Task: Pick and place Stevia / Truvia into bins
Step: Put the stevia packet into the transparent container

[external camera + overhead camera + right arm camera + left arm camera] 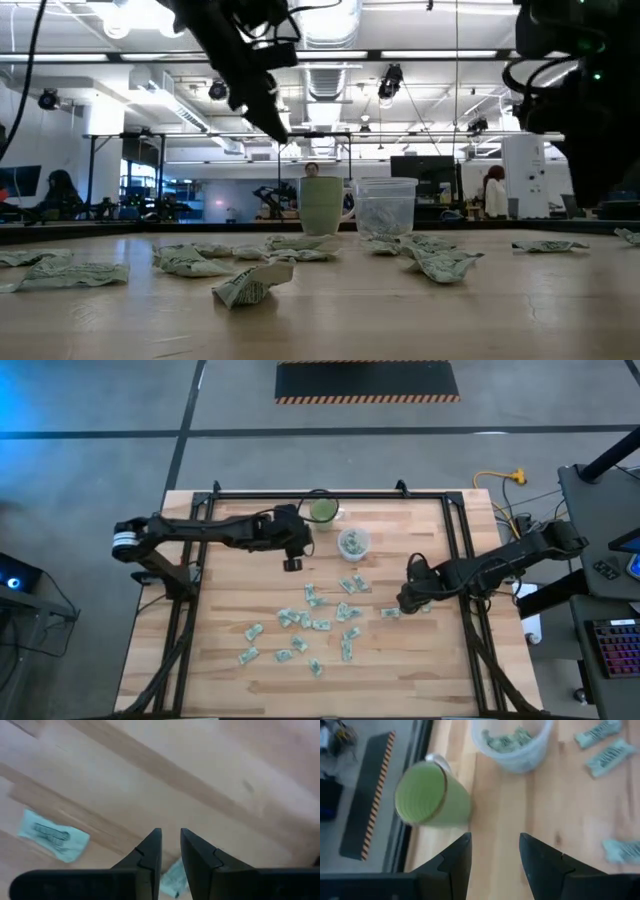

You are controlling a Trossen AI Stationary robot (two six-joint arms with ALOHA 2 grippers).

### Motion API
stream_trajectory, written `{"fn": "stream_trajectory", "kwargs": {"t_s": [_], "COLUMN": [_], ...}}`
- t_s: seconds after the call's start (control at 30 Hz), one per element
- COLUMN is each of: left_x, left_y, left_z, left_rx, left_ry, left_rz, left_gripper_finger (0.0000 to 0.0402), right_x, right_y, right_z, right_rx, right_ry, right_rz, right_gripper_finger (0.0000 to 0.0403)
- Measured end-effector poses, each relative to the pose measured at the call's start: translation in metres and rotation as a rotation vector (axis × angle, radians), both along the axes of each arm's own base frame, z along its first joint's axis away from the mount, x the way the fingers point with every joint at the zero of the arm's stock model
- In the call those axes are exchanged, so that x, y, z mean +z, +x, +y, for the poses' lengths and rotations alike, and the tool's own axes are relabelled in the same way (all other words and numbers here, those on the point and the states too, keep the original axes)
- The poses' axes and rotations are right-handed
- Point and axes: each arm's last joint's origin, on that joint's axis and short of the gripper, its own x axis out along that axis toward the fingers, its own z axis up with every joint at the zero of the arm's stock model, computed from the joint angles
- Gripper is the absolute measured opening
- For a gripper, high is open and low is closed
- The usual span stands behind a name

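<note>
Several pale green and white Stevia sachets (310,622) lie flat and scattered over the middle of the wooden table. The clear cup (354,542) stands upright toward the far edge and holds sachets (506,741). My left gripper (495,852) hangs open and empty above the table, left of and nearer than the clear cup. My right gripper (170,837) is low over the table at the right of the scatter, nearly closed, with one sachet (172,877) showing in its narrow gap. Another sachet (52,837) lies flat just beside it. My right gripper has a sachet (172,877) below its two fingers, not yet between them, and comes at it from above, slanting in from the table's right. The fingers (150,857) hide most of the sachet. It lies on the table.
A green mug (322,510) stands by the far edge, just left of the clear cup and close ahead of my left gripper (292,560). A black frame rail (330,493) runs around the table. Bare wood lies to the right of my right gripper (405,600).
</note>
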Motion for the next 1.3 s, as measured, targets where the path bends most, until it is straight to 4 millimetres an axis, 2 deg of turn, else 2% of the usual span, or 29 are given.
{"fn": "stream_trajectory", "kwargs": {"t_s": [0.2,0.7,1.3], "left_x": [-0.003,-0.038,-0.041], "left_y": [-0.004,-0.015,-0.015], "left_z": [-0.01,-0.013,-0.013], "left_rx": [-0.013,-0.018,-0.017], "left_ry": [-0.019,-0.037,-0.037], "left_rz": [0.016,0.125,0.11], "left_gripper_finger": [0.0148,0.0148,0.0148], "right_x": [-0.01,-0.022,-0.019], "right_y": [-0.007,-0.012,-0.012], "right_z": [0.001,0.004,0.007], "right_rx": [-0.093,-0.14,-0.148], "right_ry": [0.05,0.12,0.15], "right_rz": [0.03,0.034,0.048], "right_gripper_finger": [0.0061,0.0059,0.0058]}}
